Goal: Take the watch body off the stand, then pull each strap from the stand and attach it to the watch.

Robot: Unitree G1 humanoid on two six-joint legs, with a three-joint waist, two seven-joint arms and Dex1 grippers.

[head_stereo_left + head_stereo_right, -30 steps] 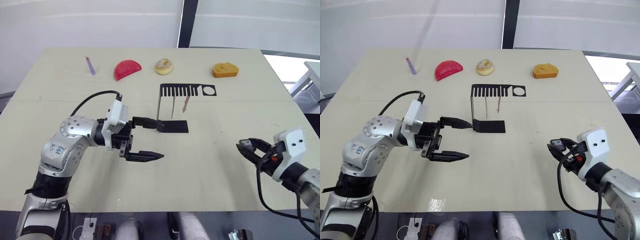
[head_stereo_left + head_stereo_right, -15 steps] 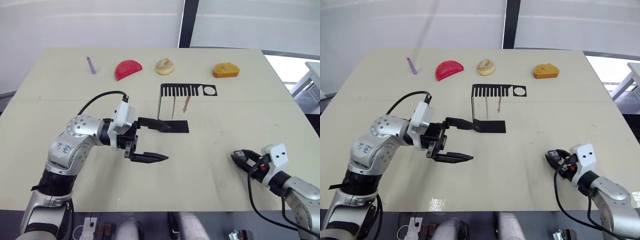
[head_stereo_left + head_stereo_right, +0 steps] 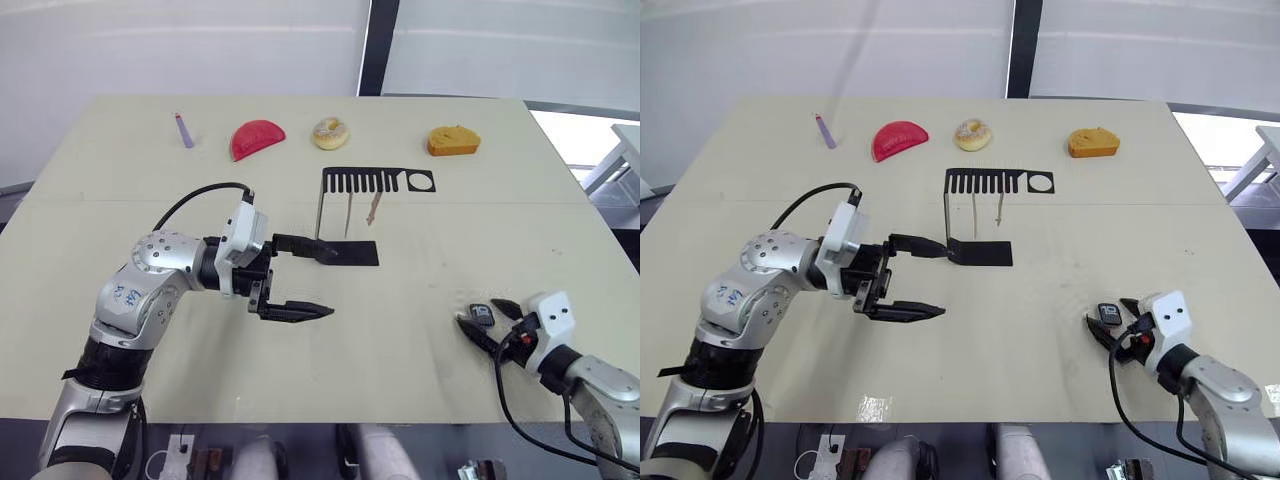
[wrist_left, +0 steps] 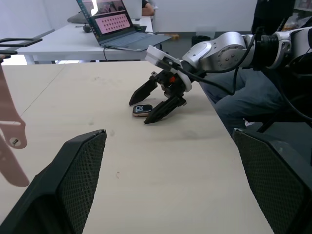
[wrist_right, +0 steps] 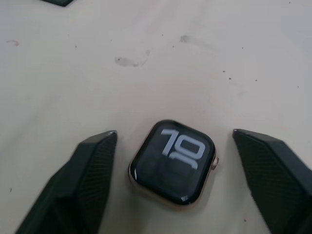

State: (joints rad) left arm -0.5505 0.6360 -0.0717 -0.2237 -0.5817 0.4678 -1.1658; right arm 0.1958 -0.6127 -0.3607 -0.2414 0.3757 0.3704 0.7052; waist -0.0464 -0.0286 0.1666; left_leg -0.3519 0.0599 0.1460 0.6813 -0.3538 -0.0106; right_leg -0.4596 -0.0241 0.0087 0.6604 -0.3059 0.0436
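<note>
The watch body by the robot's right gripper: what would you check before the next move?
1. Watch body off the stand, flat on the table, screen up: ok.
2. Right gripper open, apart from the watch: ok.
3. Both straps hanging from the stand's slots: ok.
4. Left gripper open, empty: ok.
5. Upper finger on the stand's base: cannot tell.

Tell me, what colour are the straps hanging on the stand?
Pale pink straps, clearest in the left wrist view.
</note>
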